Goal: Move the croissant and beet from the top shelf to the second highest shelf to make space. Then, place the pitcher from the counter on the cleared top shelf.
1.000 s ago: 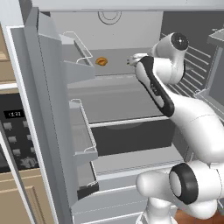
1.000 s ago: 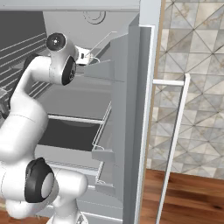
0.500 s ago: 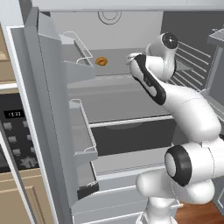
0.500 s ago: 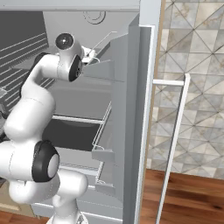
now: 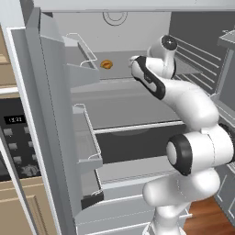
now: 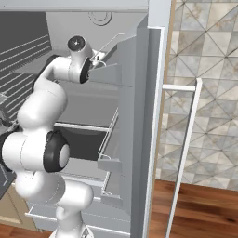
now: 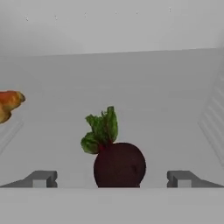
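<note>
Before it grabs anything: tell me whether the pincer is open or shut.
Open. In the hand view the pincer has its two fingertips spread wide, with the beet between them, untouched.

The only writing in view is on the small dark display (image 5: 14,120) of the oven control panel (image 5: 18,147) at the left edge of the left base view: pale digits, too blurred to read. Nothing else carries text, labels or brands.
</note>
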